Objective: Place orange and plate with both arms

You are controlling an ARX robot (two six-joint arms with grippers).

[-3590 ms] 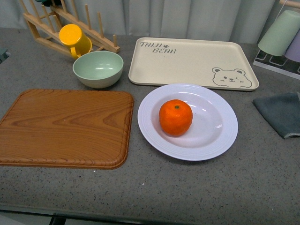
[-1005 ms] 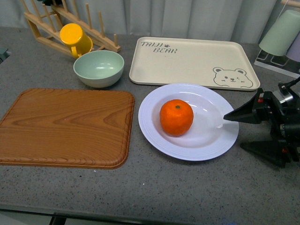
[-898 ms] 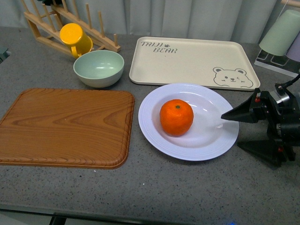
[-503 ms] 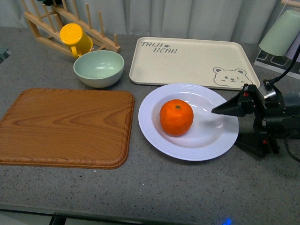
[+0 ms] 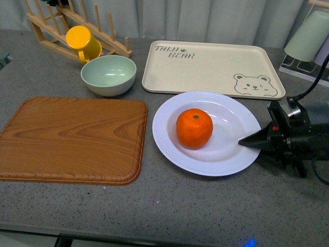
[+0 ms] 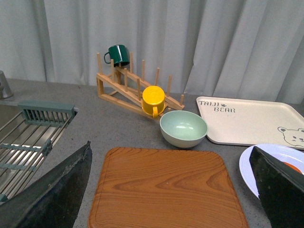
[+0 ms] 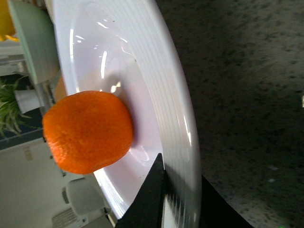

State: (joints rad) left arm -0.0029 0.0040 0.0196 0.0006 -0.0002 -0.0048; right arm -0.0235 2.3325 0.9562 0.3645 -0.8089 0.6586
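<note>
Right gripper: jaws narrowed onto the plate rim, which we read as pinched. The orange sits loose just beyond the tips. We judge the plate light, stiff and slippery, and the orange may roll. Left gripper: jaws wide, empty.

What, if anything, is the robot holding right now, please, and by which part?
The right gripper appears to pinch the plate by its right rim; the left gripper, open, holds nothing.

Grey speckled countertop, pale pleated curtain behind.
</note>
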